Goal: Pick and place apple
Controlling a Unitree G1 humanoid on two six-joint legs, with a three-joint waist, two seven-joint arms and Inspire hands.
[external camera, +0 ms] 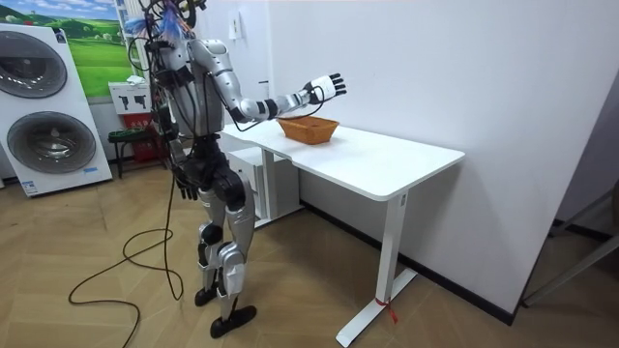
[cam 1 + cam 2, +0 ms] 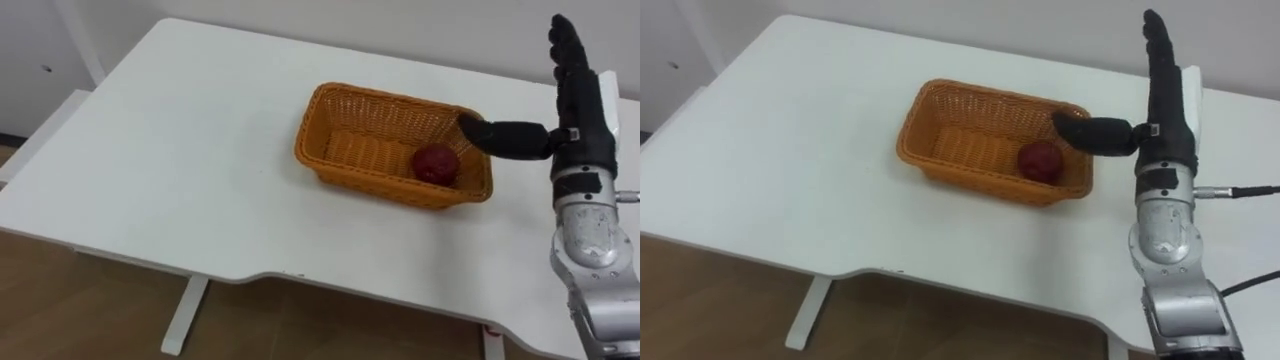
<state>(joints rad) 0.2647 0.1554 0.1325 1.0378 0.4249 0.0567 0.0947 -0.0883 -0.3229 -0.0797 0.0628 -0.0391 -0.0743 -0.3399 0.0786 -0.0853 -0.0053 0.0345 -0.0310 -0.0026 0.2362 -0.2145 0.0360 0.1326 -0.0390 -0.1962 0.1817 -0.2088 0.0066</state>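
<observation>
One red apple lies inside the woven basket, at the end on the robot's right side, close to the wall there. The basket stands on the white table. The robot stands upright at the table's long front side, with its right arm stretched out over the top.

The right hand is spread and holds nothing. Its fingers point forward, side by side, and the thumb sticks out sideways across the basket's rim, above the apple and apart from it. Whether the thumb touches the rim, I cannot tell.

I judge that the apple is already placed, so the step now is to take the hand away cleanly. To do this well, the hand should rise first and only then go back. The thumb is right at the rim and the basket looks light, so a sideways pull could catch the wicker and drag it. Go slowly until the thumb is clear.
</observation>
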